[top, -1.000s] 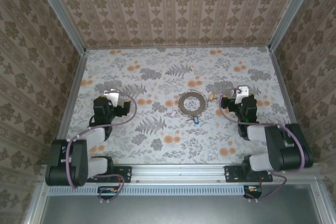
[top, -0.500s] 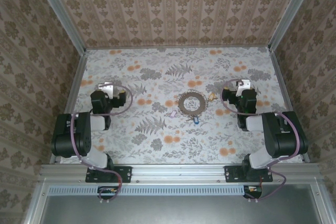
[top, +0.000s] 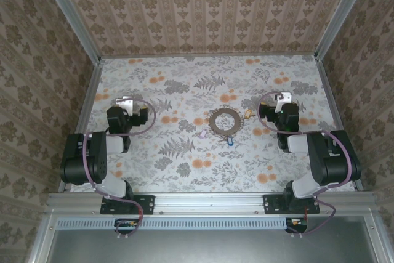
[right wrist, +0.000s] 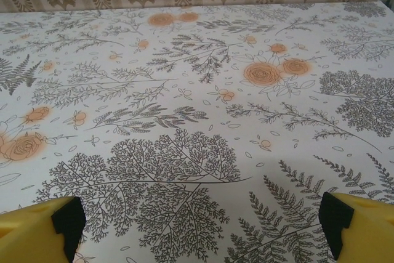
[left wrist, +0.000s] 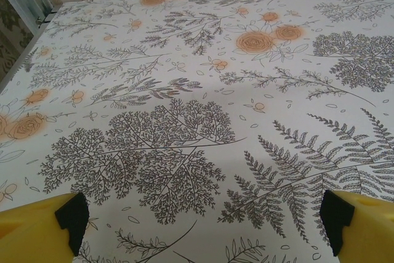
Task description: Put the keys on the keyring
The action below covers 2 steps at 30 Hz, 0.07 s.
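Note:
The dark toothed keyring [top: 223, 121] lies flat at the table's middle in the top view. Around it lie three tiny keys: a brass-gold one [top: 248, 113] just to its right, a pale lilac one [top: 203, 133] at its lower left, a blue one [top: 229, 140] below it. My left gripper [top: 125, 101] hangs over the table's left side, far from the ring. My right gripper [top: 282, 97] hangs to the right of the gold key. Both wrist views show yellow fingers [left wrist: 37, 229] [right wrist: 360, 226] spread wide over bare patterned cloth, nothing between them.
A floral-patterned cloth [top: 184, 164] covers the table, and patterned walls with metal posts [top: 69, 13] close it in on three sides. The arm bases sit on a rail [top: 209, 202] at the near edge.
Both arms have folded back from a second ago, moving their grippers slightly toward the far side. The keyring and keys have not moved.

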Available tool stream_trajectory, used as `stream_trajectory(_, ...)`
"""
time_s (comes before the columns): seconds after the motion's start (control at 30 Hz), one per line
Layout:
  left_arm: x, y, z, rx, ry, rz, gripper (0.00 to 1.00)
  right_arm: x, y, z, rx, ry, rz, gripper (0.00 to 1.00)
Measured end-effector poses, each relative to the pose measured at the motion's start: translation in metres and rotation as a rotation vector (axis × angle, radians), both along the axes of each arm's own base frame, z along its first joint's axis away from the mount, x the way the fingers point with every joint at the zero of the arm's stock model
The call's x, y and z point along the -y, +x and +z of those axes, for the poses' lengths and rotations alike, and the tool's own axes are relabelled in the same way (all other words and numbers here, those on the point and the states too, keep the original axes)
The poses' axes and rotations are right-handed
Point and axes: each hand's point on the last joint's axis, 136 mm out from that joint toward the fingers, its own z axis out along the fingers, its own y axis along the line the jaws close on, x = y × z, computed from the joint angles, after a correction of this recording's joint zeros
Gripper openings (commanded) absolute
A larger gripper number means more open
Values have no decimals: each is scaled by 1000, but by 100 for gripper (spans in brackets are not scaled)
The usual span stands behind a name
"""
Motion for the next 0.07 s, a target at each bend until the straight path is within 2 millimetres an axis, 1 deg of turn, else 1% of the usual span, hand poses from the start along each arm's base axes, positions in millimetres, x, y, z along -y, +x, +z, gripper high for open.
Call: stream_trajectory(0.07,0,0,0,0,0,0,100,0,0,0,1,0,1,100)
